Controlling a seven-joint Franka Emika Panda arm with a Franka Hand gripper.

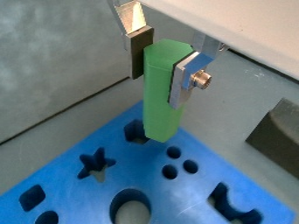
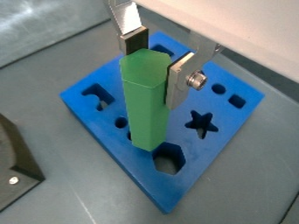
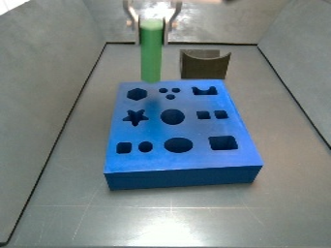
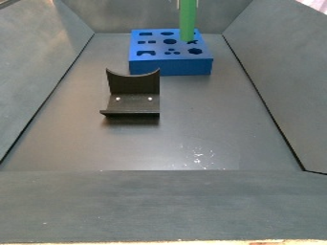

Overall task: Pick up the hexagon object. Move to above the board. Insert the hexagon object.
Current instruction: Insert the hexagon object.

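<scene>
In a wrist view we see the gripper [image 1: 163,59] clamped on the hexagon object [image 1: 162,92], its flat silver fingers [image 1: 188,77] pressed against the sides of the peg near its top. The green peg hangs upright, its lower end over the board [image 1: 70,179] close to one corner, hiding part of a dark cut-out there. A star cut-out [image 1: 94,161] lies just beside that spot. A dark block [image 1: 275,131] sits off the board, near the wall.

In a wrist view from the opposite side we see the gripper [image 2: 156,59] gripping the hexagon object [image 2: 145,98] again, the peg's lower end just beside the hexagon cut-out [image 2: 169,160] in the board [image 2: 122,166]. We cannot tell whether the peg touches the board.

In a side view we find the hexagon object [image 3: 150,50] upright above the board's [image 3: 181,174] far left corner, beside the hexagon cut-out [image 3: 135,94], with the gripper [image 3: 151,10] blurred at the top. The dark arch-shaped block [image 3: 204,63] stands behind the board.

In a side view from farther off, the hexagon object [image 4: 188,20] stands over the board [image 4: 173,63] at the far end of the floor. The fixture [image 4: 130,96] sits nearer, well apart from the board.
</scene>
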